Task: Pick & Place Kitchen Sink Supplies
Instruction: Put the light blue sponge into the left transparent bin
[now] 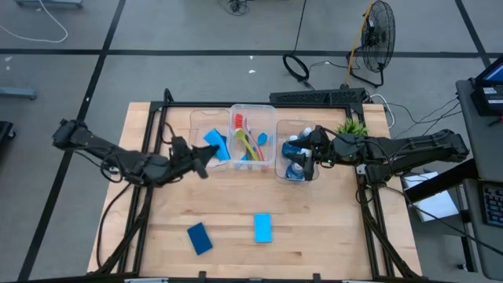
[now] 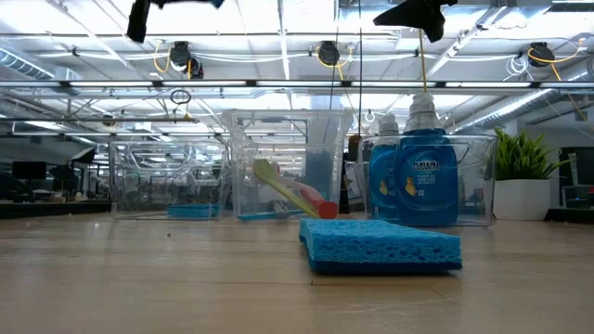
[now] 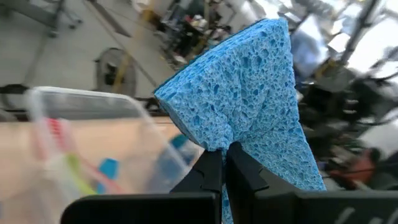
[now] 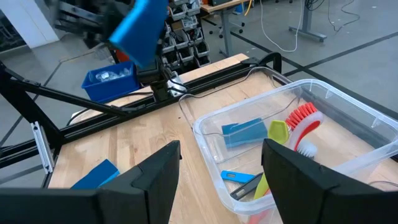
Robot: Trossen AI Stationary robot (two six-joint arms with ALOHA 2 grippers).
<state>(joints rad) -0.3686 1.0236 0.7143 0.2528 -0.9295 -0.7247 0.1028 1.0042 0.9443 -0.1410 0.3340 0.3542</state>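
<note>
Left claw clamped on blue sponge, raised beside left bin. Right claw half open above bottle bin.

Three clear bins stand in a row across the surface at twelve o'clock, blocking the far edge, with the plant at two o'clock. Toward six o'clock the wood lies open except for two sponges, near each other but apart, with passage between and around them.
</note>
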